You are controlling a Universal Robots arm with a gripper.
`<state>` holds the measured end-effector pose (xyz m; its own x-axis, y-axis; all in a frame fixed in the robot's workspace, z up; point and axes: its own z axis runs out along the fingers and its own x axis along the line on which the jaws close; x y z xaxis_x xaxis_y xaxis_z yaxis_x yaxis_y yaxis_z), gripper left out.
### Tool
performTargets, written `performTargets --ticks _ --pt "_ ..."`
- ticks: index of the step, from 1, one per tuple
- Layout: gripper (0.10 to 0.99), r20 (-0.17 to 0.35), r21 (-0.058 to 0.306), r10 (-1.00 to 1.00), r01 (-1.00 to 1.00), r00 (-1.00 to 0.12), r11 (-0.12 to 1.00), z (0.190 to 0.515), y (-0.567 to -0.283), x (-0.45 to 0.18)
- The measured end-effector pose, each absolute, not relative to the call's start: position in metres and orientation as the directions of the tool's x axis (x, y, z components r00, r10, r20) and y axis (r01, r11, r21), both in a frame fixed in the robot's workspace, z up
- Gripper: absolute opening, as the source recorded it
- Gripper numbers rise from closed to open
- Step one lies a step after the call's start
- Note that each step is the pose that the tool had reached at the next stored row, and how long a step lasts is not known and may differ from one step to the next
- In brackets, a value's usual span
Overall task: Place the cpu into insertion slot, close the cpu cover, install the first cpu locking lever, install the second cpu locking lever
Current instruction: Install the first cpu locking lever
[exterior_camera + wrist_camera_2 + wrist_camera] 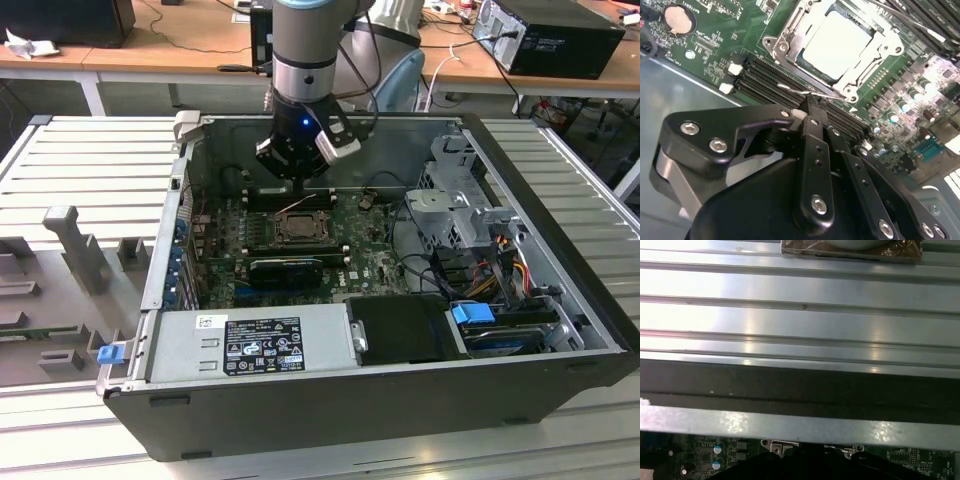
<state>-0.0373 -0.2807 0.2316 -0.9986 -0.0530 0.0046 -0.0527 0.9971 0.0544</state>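
The exterior view looks down at an angle from in front of and above the open black computer case (400, 390), far enough off to take in the whole green motherboard (370, 262) and the ribbed metal table (95, 165). The second wrist view sits close above that board, looking past the black gripper (812, 107) at the silvery-grey cpu cover (790, 37). The first wrist view faces the table's grooved metal surface (800, 315) across the case's dark wall (800, 387), nearby; both wrist views share the board
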Motion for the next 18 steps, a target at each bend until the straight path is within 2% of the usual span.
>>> performTargets --ticks 18 --pt "0.106 0.002 0.056 -0.074 -0.074 -0.997 0.996 0.208 -0.278 -0.015"
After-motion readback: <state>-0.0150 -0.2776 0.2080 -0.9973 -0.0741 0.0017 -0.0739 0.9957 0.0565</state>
